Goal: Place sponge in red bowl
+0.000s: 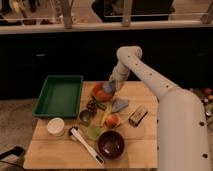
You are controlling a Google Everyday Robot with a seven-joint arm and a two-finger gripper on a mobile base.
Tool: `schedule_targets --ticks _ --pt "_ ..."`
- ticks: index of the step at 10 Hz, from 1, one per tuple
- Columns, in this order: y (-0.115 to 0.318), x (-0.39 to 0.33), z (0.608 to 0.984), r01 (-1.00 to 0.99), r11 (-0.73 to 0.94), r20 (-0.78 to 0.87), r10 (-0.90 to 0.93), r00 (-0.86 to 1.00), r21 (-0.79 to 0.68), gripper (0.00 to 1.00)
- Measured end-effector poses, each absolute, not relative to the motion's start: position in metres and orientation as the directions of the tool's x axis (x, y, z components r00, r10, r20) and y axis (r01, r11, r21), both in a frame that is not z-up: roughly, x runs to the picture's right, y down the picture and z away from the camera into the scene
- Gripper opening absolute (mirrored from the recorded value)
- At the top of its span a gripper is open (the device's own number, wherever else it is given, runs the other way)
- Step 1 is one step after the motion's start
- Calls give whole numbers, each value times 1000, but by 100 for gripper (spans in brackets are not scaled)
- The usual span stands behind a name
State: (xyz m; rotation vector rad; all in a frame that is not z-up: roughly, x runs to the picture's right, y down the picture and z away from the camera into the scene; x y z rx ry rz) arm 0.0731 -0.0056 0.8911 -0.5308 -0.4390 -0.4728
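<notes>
The red bowl (100,93) sits at the back middle of the wooden table (60,150). My gripper (111,86) hangs over the bowl's right rim, at the end of the white arm (150,75) that reaches in from the right. The blue-grey sponge (109,87) is at the gripper's tip, just above the bowl's right edge. Part of the bowl is hidden behind the sponge and gripper.
A green tray (59,95) stands at the back left. A pale grey-blue wedge (120,104), an orange fruit (112,120), a snack bar (137,115), a small tin (85,117), a green cup (93,132), a white cup (55,126), a white brush (86,145) and a maroon bowl (111,144) lie around.
</notes>
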Motion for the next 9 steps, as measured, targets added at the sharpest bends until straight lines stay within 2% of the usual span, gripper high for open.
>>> schedule_targets --ticks 6,9 --pt "4 60 888 497 812 553 -274 787 -306 1" --pt "-12 55 896 479 831 565 -260 783 -282 1"
